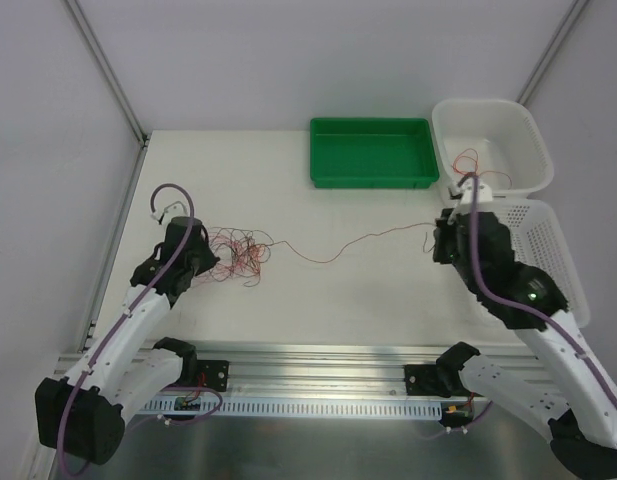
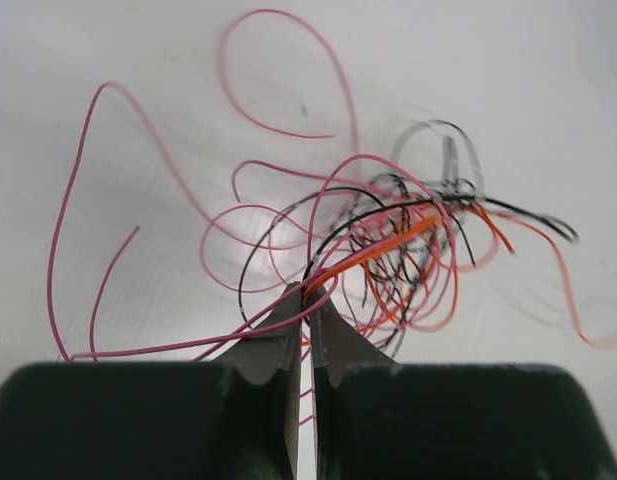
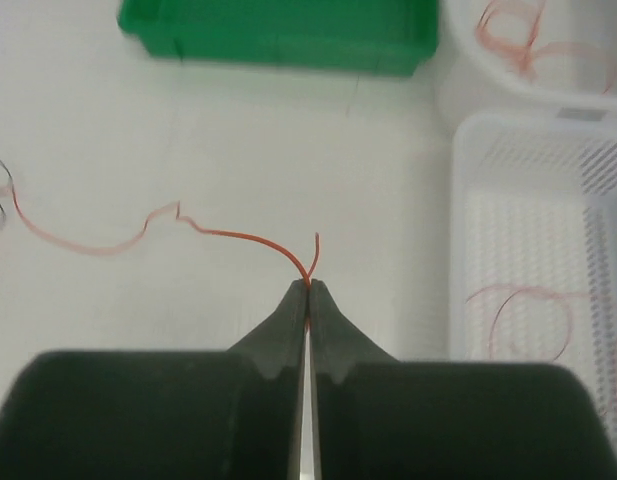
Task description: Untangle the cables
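Observation:
A tangle of thin red, pink, orange and black cables (image 1: 238,252) lies on the white table at the left. My left gripper (image 1: 210,262) sits at its near left edge. In the left wrist view this gripper (image 2: 308,292) is shut on strands of the tangle (image 2: 388,240), with orange, pink and black wires running between its tips. One red cable (image 1: 338,250) stretches from the tangle across the table to my right gripper (image 1: 438,238). In the right wrist view that gripper (image 3: 308,285) is shut on this red cable (image 3: 238,237) near its end, and a short tip sticks up past the jaws.
A green tray (image 1: 371,150) stands at the back centre. To its right is a white tub (image 1: 485,102) holding loose red cables (image 1: 468,160). In front of the tub a white perforated basket (image 1: 553,240) holds a pink loop (image 3: 528,320), close beside my right arm.

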`<state>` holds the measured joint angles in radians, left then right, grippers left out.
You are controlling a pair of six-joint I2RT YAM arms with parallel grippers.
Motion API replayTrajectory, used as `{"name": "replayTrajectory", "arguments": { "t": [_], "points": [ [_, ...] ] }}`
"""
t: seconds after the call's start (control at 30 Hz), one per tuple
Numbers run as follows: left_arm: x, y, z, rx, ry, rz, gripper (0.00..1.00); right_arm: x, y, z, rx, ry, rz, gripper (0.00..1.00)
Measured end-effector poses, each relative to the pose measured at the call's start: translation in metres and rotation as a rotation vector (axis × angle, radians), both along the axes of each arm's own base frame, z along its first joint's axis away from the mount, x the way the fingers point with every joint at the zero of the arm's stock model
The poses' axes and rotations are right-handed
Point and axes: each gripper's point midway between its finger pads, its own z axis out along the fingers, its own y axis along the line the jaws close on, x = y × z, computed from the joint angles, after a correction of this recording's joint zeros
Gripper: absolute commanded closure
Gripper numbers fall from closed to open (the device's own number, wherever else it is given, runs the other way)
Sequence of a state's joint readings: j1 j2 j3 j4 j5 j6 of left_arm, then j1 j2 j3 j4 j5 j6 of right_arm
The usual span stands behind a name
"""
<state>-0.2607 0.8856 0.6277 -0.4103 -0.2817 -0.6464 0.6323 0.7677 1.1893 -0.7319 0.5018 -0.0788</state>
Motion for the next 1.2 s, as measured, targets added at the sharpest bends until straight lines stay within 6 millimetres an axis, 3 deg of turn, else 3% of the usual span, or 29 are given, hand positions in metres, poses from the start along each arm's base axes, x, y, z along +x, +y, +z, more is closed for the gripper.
{"name": "replayTrajectory", "arguments": {
  "t": [0.07, 0.1, 0.17, 0.2, 0.3, 0.43, 0.53, 0.7, 0.8, 0.97, 1.2],
  "points": [
    [0.004, -0.009, 0.019, -0.014, -0.028, -0.067, 1.0, 0.001, 0.015, -0.062, -0.026, 0.15, 0.032, 0.81],
    [0.006, -0.015, 0.031, -0.019, -0.045, -0.11, 1.0, -0.003, 0.021, -0.095, -0.04, 0.233, 0.05, 0.68],
    [0.01, -0.026, 0.054, -0.025, -0.068, -0.205, 1.0, -0.015, 0.028, -0.154, -0.059, 0.386, 0.077, 0.56],
    [0.012, -0.033, 0.064, -0.028, -0.08, -0.257, 1.0, -0.022, 0.029, -0.173, -0.066, 0.44, 0.085, 0.46],
    [0.012, -0.047, 0.078, -0.02, -0.097, -0.39, 1.0, -0.042, 0.04, -0.213, -0.042, 0.579, 0.145, 0.33],
    [0.0, -0.052, 0.07, 0.015, -0.067, -0.512, 1.0, -0.043, 0.074, -0.216, 0.041, 0.617, 0.278, 0.25],
    [-0.01, -0.053, 0.06, 0.032, -0.048, -0.566, 1.0, -0.034, 0.105, -0.204, 0.068, 0.613, 0.399, 0.23],
    [-0.021, -0.052, 0.054, 0.046, -0.059, -0.606, 1.0, 0.002, 0.173, -0.178, 0.093, 0.55, 0.61, 0.23],
    [-0.025, -0.051, 0.052, 0.05, -0.066, -0.614, 1.0, 0.028, 0.213, -0.174, 0.118, 0.521, 0.704, 0.23],
    [-0.026, -0.052, 0.051, 0.05, -0.065, -0.625, 1.0, 0.053, 0.264, -0.195, 0.15, 0.551, 0.81, 0.23],
    [-0.025, -0.052, 0.051, 0.055, -0.067, -0.63, 1.0, 0.057, 0.31, -0.239, 0.165, 0.625, 0.904, 0.26]
  ]
}}
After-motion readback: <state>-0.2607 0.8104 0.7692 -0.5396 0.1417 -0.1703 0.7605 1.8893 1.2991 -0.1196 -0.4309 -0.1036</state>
